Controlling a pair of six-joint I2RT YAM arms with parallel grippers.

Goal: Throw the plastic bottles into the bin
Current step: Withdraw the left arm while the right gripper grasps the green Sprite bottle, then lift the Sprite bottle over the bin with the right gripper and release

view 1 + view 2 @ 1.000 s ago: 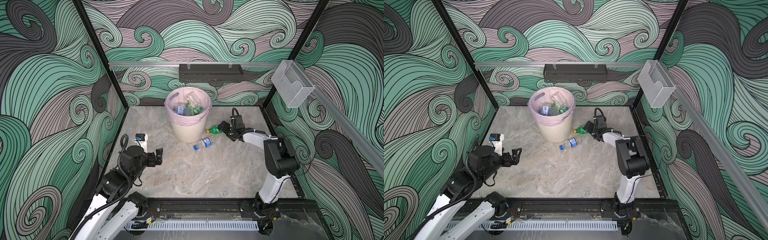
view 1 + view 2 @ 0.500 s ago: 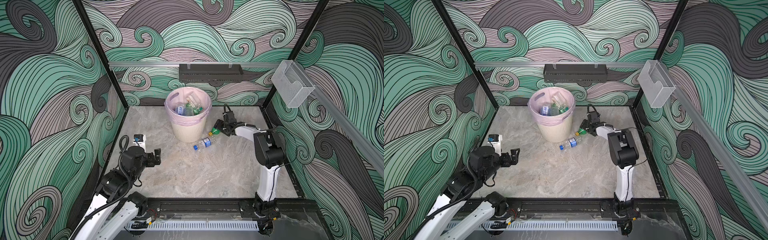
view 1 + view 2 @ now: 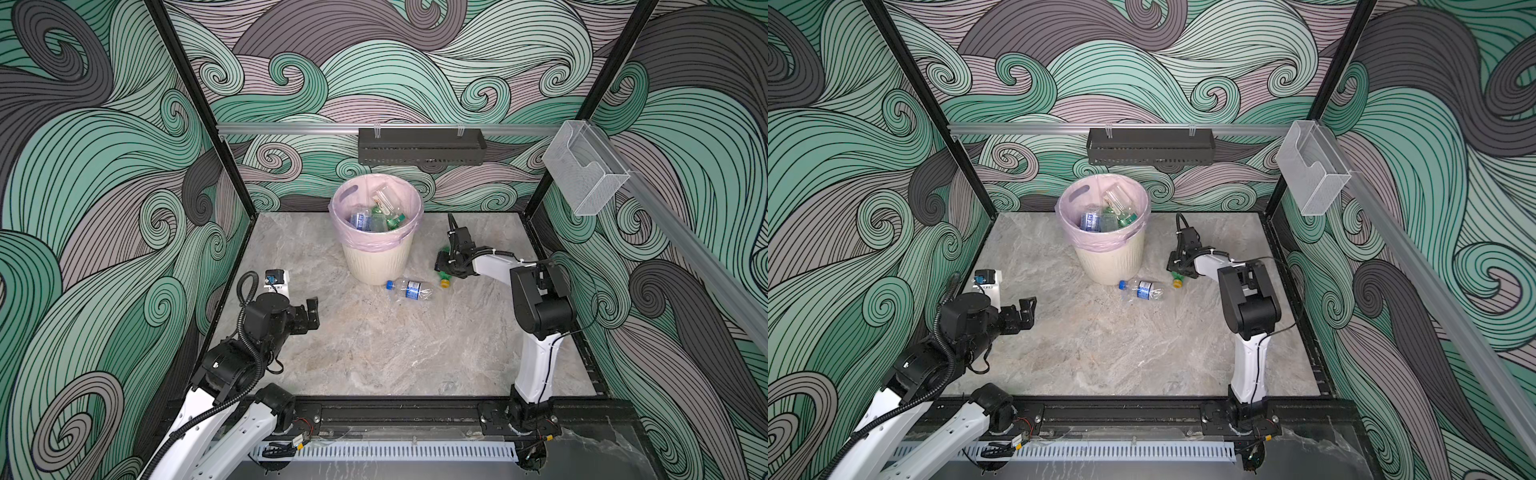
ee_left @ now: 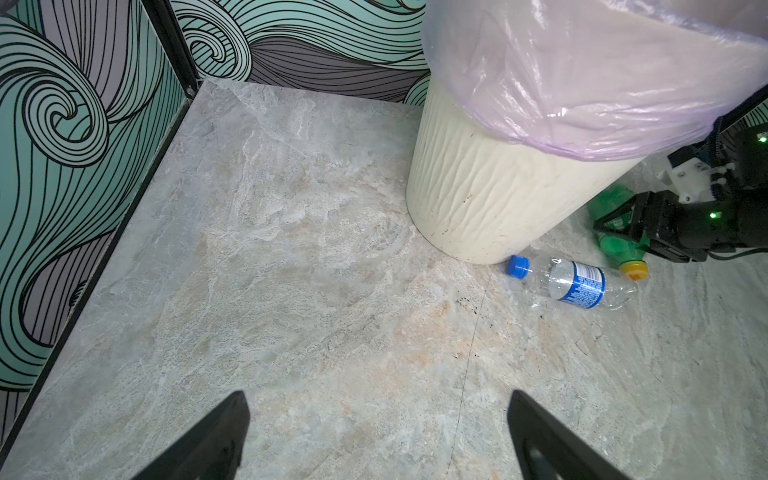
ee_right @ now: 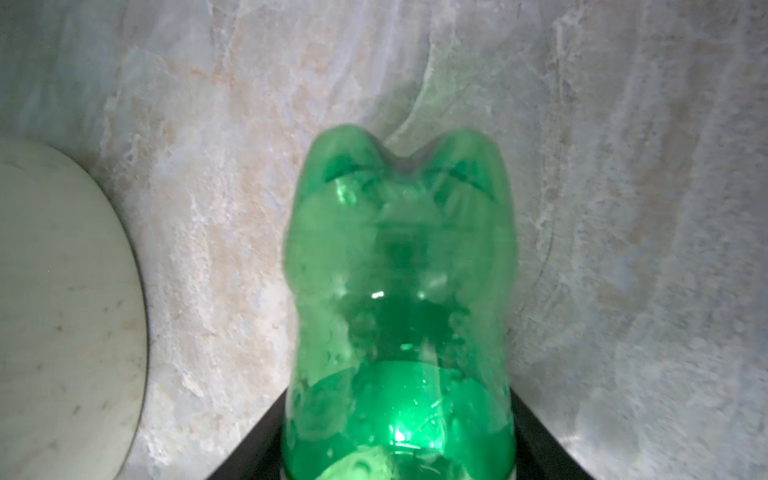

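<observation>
The cream ribbed bin (image 3: pixel 376 262) (image 3: pixel 1111 259) (image 4: pixel 478 199) with its pink bag stands at the back middle, with several plastic bottles (image 3: pixel 376 216) inside. Just right of it, a green bottle (image 3: pixel 446 275) (image 3: pixel 1177 275) (image 5: pixel 399 291) with a yellow cap lies on the floor. My right gripper (image 3: pixel 448 266) (image 3: pixel 1178 266) (image 5: pixel 399 415) is shut on it, a finger pressed against each side. A clear bottle (image 3: pixel 409 289) (image 3: pixel 1142 289) (image 4: pixel 575 284) with a blue label and cap lies free in front of the bin. My left gripper (image 3: pixel 311 316) (image 3: pixel 1025 313) (image 4: pixel 378 399) hangs open and empty at the left.
A long black perforated tray (image 3: pixel 422 145) hangs on the back rail. A silver wire-mesh box (image 3: pixel 584 170) is mounted on the right wall. Patterned walls close the marble floor on three sides, and the arm bases sit along the front edge.
My right gripper has stayed just right of the bin and its jaws have closed round the green bottle, which has turned with its cap toward the front. The left arm has barely moved.
</observation>
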